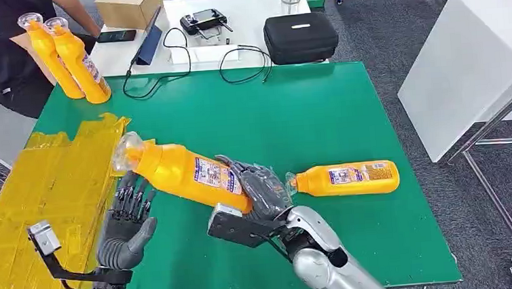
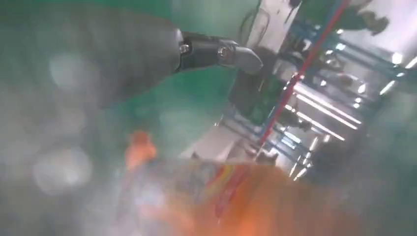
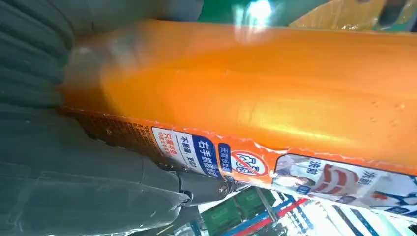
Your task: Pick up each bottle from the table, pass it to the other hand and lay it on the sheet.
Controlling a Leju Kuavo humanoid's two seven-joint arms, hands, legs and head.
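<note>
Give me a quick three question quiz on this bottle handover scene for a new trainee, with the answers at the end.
1. True or false: the right robot hand holds a bottle by its base end.
2. Multiple choice: the left robot hand is A) gripping the held bottle's cap, B) open below the held bottle's neck, C) resting flat on the sheet.
3. Fill in: besides the held one, ___ bottle lies on its side on the green table, and two stand upright at the table's far left corner.

Key: 1 true; 2 B; 3 one.
</note>
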